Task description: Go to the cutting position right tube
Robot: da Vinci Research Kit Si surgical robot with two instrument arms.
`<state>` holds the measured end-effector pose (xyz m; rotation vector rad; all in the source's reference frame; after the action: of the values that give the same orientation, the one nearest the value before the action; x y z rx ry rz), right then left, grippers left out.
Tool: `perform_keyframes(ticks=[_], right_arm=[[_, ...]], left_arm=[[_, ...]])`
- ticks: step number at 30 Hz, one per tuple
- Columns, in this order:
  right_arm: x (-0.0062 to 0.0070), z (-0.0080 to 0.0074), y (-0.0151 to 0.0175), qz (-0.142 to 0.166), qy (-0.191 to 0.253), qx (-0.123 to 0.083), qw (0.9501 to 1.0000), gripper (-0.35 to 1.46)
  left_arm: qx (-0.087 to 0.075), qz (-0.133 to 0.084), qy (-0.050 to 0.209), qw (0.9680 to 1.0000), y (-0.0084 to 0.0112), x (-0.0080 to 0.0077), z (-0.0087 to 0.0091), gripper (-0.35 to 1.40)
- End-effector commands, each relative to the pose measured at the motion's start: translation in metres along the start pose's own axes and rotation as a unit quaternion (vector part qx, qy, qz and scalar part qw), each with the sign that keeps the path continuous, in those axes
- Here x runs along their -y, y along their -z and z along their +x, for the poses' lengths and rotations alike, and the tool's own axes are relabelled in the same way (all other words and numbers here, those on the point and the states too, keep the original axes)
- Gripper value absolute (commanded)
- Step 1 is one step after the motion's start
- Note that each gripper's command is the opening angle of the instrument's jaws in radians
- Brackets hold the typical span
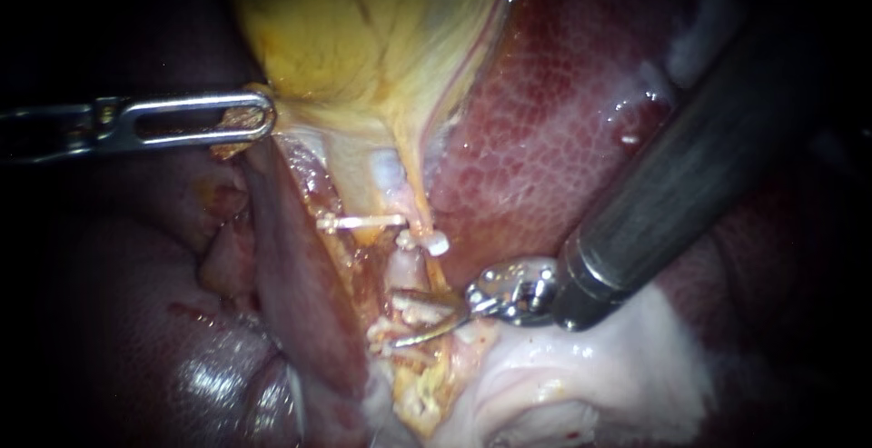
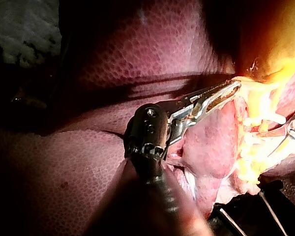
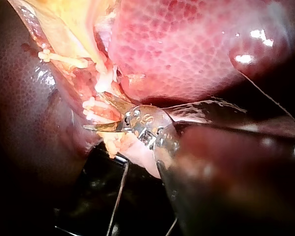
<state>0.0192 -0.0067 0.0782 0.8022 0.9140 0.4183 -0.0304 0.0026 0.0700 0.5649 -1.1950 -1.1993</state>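
Endoscope view: the liver (image 1: pixel 563 157) fills the ground, red and mottled, with darkness beyond it. The yellow gallbladder (image 1: pixel 363 39) lies at its upper middle. The right tube (image 1: pixel 425 216) is a thin yellowish strand running down from the gallbladder along the liver's edge, with a white clip (image 1: pixel 437 244) across it. The left instrument (image 1: pixel 263 121) has its jaws pressed on the gallbladder's edge. The right instrument (image 1: pixel 400 319) has its jaws spread just below that clip, about clipped tissue. Whether they touch it I cannot tell.

Left wrist view: the left jaws lie nearly together, their tips pinching yellow gallbladder tissue. Liver lies under and beside the shaft.

Right wrist view: the right jaws stand apart with lower clips (image 3: pixel 91 110) between them and the liver beside them. Below the tissue is a dark ground crossed by thin wires (image 3: pixel 119 196).
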Motion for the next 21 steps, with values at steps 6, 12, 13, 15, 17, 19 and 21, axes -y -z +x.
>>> perform_keyframes(ticks=[6, 12, 13, 15, 17, 19, 21], right_arm=[[-0.0005, 0.001, 0.0035, -0.011, -0.008, -0.009, 0.9999, 1.43], [-0.0016, 0.0009, 0.0036, -0.025, -0.015, -0.012, 0.9995, 1.43], [-0.0019, 0.0008, 0.0033, -0.026, -0.015, -0.012, 0.9995, 1.43], [-0.0022, 0.0007, 0.0027, -0.028, -0.014, -0.013, 0.9994, 1.43], [-0.0025, 0.0006, 0.0017, -0.03, -0.014, -0.014, 0.9994, 1.43], [-0.0027, 0.0006, 0.0008, -0.034, -0.013, -0.015, 0.9992, 1.43], [-0.0026, 0.0007, -0.0003, -0.031, -0.013, -0.011, 0.9994, 1.43]], left_arm=[[0.0, 0.001, 0.0, 1.0, 0.0001, 0.0, -0.0001, -0.35], [0.0, 0.001, 0.0, 1.0, 0.0001, 0.0001, -0.0001, -0.35], [0.0, 0.001, 0.0, 1.0, 0.0001, 0.0001, -0.0001, -0.35], [0.0, 0.001, 0.0, 1.0, 0.0001, 0.0001, -0.0001, -0.35], [0.0, 0.001, 0.0, 1.0, 0.0001, 0.0001, -0.0001, -0.35], [0.0, 0.0, 0.0, 1.0, 0.0, 0.0001, -0.0001, -0.35], [0.0, 0.001, 0.0, 1.0, 0.0, 0.0001, -0.0001, -0.35]])
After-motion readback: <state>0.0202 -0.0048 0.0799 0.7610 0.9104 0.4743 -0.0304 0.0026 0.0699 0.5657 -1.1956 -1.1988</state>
